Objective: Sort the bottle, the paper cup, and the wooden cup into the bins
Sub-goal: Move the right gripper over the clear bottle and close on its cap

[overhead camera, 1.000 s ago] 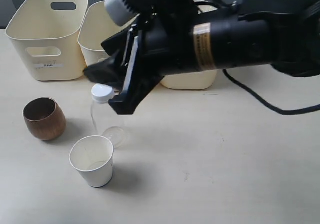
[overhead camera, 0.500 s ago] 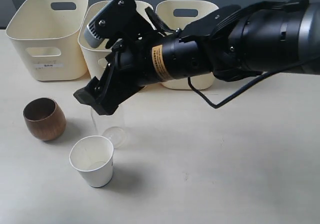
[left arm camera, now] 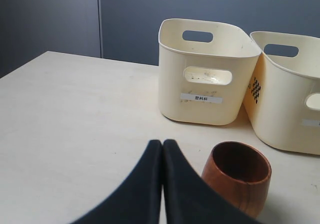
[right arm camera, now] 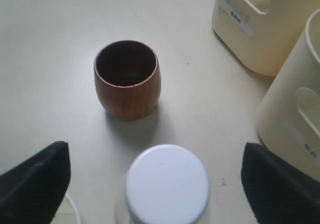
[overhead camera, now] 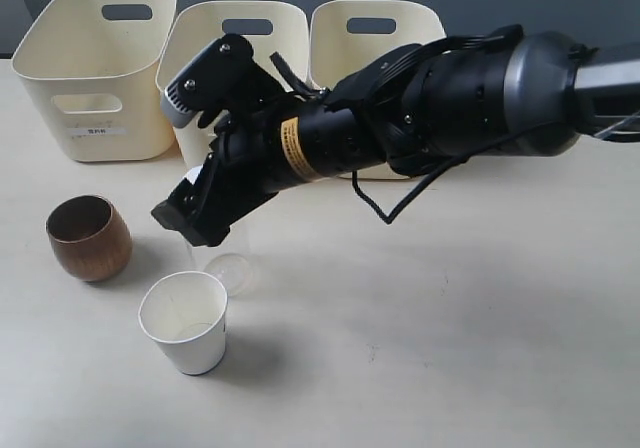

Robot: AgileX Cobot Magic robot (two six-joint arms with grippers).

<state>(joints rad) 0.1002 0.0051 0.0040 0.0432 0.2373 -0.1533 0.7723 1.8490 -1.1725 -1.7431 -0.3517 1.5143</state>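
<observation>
The clear bottle [overhead camera: 228, 266] stands upright on the table, its white cap [right arm camera: 167, 184] between the fingers of my right gripper [overhead camera: 192, 223]. That gripper [right arm camera: 155, 156] is open, one finger on either side of the cap and apart from it. The arm hides most of the bottle in the exterior view. The white paper cup [overhead camera: 185, 320] stands just in front of the bottle. Left of the bottle sits the brown wooden cup [overhead camera: 88, 238] [right arm camera: 127, 79]. My left gripper [left arm camera: 162, 144] is shut and empty, raised near the wooden cup [left arm camera: 240, 176]. It does not show in the exterior view.
Three cream bins stand in a row at the back: left [overhead camera: 95, 73], middle [overhead camera: 235, 38] and right [overhead camera: 375, 33]. The right arm's black body stretches in front of the middle and right bins. Bare tabletop [overhead camera: 450, 348] spreads to the right.
My right arm has swung down and left over the bottle. Its open fingers now cover the cap that showed clearly a second ago. The cups and bottle have not moved.
</observation>
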